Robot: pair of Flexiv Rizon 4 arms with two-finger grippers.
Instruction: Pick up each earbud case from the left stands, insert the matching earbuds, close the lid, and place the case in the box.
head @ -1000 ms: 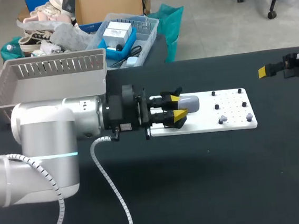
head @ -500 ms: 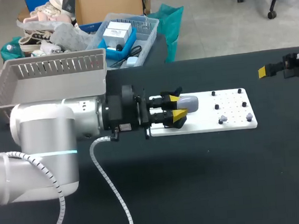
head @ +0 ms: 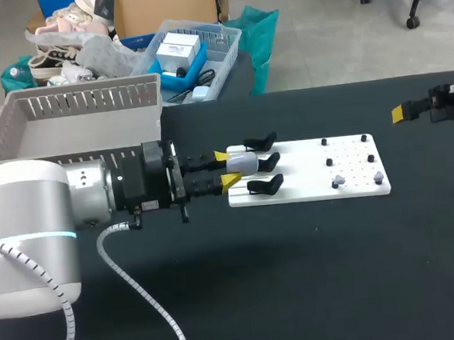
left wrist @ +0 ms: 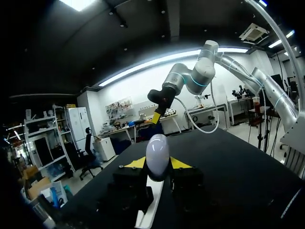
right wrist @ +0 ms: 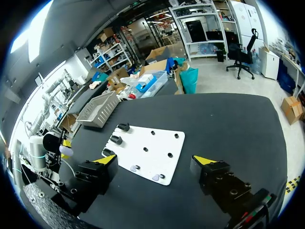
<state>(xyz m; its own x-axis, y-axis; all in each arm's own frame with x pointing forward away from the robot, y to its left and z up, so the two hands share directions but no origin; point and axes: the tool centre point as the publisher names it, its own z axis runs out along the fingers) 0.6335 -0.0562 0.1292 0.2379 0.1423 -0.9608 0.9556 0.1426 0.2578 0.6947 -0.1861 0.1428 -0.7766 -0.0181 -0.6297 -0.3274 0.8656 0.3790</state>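
Pale grey oval earbud case clamped between the left fingers.
Held at the white board's left end, just beside three black stands; right fingers spread wide, empty, well apart over the dark desk.

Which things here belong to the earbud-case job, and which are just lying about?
Job:
- earbud case, held in the left end effector
- black stands
- white board
- two earbuds on the board
- right end effector, open

Lying about:
- black table
- grey slatted basket
- coiled cable of the left arm
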